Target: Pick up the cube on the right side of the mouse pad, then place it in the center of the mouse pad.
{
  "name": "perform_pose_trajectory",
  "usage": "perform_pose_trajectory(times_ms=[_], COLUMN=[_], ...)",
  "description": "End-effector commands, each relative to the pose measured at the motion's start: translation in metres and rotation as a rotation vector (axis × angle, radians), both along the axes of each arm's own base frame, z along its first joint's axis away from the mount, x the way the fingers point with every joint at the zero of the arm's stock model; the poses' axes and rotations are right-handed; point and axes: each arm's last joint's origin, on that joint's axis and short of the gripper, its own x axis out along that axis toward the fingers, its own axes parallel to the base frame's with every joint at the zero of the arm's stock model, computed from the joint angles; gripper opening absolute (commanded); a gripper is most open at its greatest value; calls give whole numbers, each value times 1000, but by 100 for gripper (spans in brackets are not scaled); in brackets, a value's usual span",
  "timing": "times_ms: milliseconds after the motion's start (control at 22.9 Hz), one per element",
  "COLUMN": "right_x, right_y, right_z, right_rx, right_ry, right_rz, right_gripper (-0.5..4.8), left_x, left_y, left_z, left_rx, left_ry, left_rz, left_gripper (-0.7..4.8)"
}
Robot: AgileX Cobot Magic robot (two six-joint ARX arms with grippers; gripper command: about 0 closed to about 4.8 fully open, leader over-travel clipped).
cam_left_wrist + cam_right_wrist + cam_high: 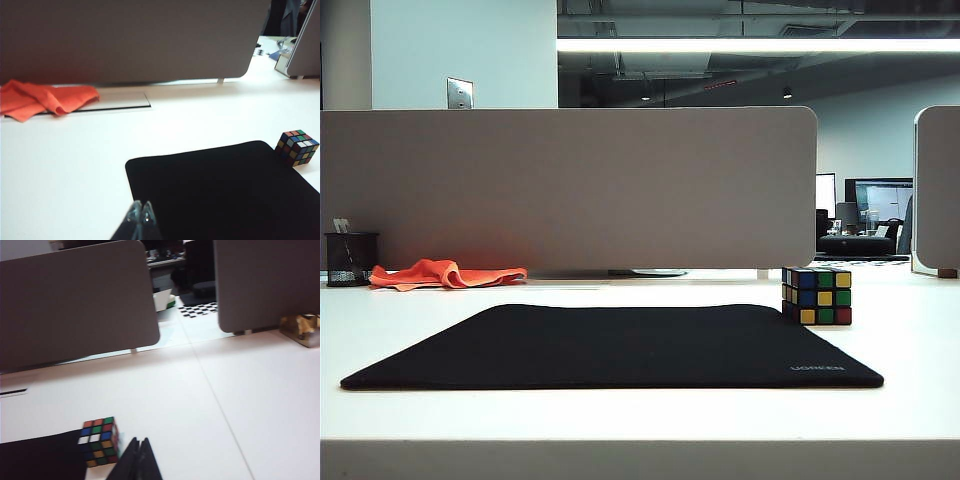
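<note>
Black mouse pad (610, 345), lower centre of exterior view; puzzle cube (817, 296) at its far right corner; right gripper (139, 447) pinched together, empty, just beside cube, nearer than left gripper (141, 214), likewise closed; orange cloth (445, 273) far left.

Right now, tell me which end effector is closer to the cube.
The right end effector: its shut tips sit just beside the cube. The left end effector, also shut, hangs over the mouse pad's opposite end.
</note>
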Motion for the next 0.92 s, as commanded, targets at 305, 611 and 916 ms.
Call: perform_pose_trajectory(times_ms=[305, 611, 916], right_x=[25, 52, 79], right_y=[3, 8, 22], right_z=[33, 44, 62], right_rx=[108, 100, 7], right_ry=[34, 127, 254], right_rz=[160, 227, 270], right_gripper=[-5, -5, -5], left_x=[19, 24, 31], left_y=[-2, -1, -3], left_z=[1, 10, 19], left_rx=[-5, -10, -6], left_ry=[90, 45, 59], left_rz=[-79, -84, -111], left_gripper=[-6, -6, -6])
